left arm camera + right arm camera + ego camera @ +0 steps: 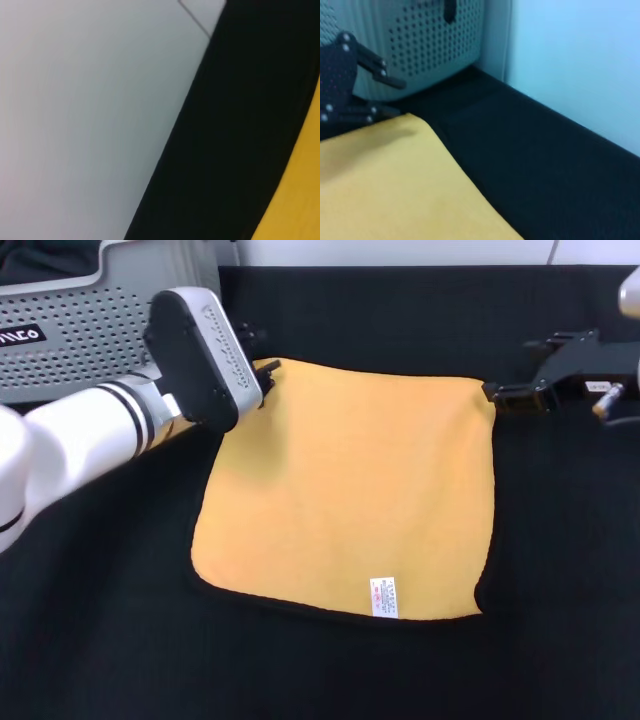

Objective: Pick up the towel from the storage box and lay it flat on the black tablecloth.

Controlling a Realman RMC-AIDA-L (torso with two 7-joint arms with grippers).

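Note:
The yellow-orange towel lies spread flat on the black tablecloth, its white care label near the front edge. My left gripper is at the towel's far left corner; in the right wrist view its fingers stand spread apart beside that corner. My right gripper is open at the towel's far right corner, one finger touching the edge. The grey perforated storage box stands at the far left, behind my left arm. The towel also shows in the left wrist view and in the right wrist view.
The storage box wall rises just left of the towel's far left corner. A pale wall borders the tablecloth's far edge. Bare black cloth lies in front of and right of the towel.

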